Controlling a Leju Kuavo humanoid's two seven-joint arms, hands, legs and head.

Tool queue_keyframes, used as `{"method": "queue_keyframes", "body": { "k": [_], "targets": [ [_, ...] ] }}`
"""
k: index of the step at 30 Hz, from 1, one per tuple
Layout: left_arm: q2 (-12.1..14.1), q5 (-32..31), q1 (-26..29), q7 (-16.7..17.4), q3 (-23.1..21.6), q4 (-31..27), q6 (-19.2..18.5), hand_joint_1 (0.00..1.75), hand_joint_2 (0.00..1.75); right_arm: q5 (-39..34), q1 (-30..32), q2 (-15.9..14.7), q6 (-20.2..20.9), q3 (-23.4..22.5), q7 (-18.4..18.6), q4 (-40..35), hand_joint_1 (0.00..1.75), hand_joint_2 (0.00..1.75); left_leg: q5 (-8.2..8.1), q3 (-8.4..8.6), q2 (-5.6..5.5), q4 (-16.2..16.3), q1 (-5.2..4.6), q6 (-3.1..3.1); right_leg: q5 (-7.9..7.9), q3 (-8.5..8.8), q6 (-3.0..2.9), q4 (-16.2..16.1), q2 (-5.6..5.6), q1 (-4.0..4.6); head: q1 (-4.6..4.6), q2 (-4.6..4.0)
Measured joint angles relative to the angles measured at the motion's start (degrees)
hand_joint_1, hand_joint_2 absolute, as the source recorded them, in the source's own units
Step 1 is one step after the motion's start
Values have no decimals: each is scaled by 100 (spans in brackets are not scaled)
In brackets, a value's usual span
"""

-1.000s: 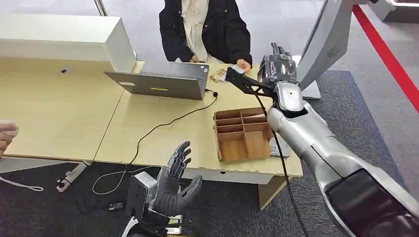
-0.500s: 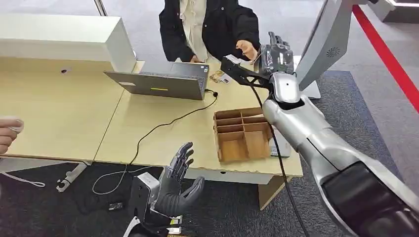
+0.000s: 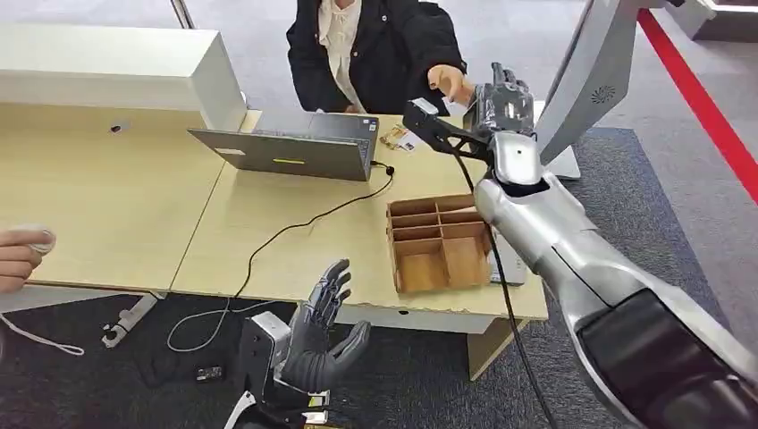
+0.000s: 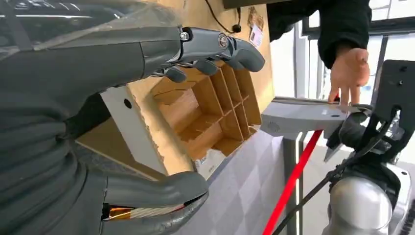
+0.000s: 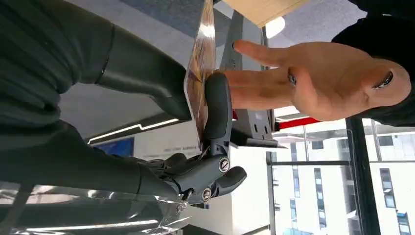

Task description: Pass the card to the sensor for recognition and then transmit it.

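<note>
A grey laptop [image 3: 290, 147] is sitting open on the wooden desk [image 3: 107, 214], its black cable [image 3: 295, 223] trailing beside a wooden divided tray [image 3: 438, 243].

We take this for an office: a pale wooden desk [image 3: 107, 214] carries an open laptop [image 3: 295, 147] with a black cable [image 3: 295, 228] trailing off it, and a person in a dark jacket [image 3: 384, 49] sits behind. Grey carpet [image 3: 644, 197] covers the floor, and tall buildings [image 5: 386, 196] show through large windows.

Person's hand [image 3: 450, 83] lifted off desk, now beside right hand [image 3: 503, 100].
</note>
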Motion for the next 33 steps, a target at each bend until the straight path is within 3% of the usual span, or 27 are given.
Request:
{"method": "queue_keyframes", "body": {
  "k": [19, 20, 21, 22, 28, 29, 33],
  "targets": [
    [-2, 42, -9, 11, 0, 39, -240, 0, 175, 4, 0, -26, 11, 0, 2, 201, 175, 175, 0, -3, 0, 0, 0, 0, 0, 0, 0, 0, -1, 0, 0, 0],
    [-2, 35, -9, 4, 0, 50, -253, 0, 175, 7, 0, -26, 13, 0, 2, 205, 80, 175, 0, -3, 0, 0, 0, 0, 0, 0, 0, 0, -1, 0, -2, 0],
    [-2, 33, -10, 0, 2, 61, -265, 0, 175, 7, -1, -26, 11, 2, 2, 210, 7, 175, 0, -3, 0, 0, 0, 0, -1, 0, 0, 0, -1, 0, 0, 0],
    [-2, 26, -9, -2, 4, 72, -280, 0, 175, 9, -1, -24, 9, 2, 2, 221, 0, 175, 0, -3, 0, 0, 0, 0, -1, 0, 0, 0, -1, 0, -2, 0],
    [-2, -9, -9, -18, 7, 76, -288, 0, 175, 147, -1, -17, -131, 11, 35, 227, 0, 175, -1, -2, 0, 0, 0, 0, 0, 0, 0, 0, 0, 0, -2, 2],
    [-2, -9, -8, -18, 7, 76, -282, 0, 175, 173, -1, -11, -147, 13, 44, 227, 0, 0, 0, -2, 0, 0, 1, 0, 0, 0, 0, 0, 0, 0, 0, 2],
    [-2, -9, -6, -20, 7, 76, -225, 0, 175, 175, -1, 18, -188, 24, 83, 229, 0, 0, 0, -1, 0, 0, 1, 0, 0, 1, 0, 0, 0, 0, 0, 0]
  ]
}}
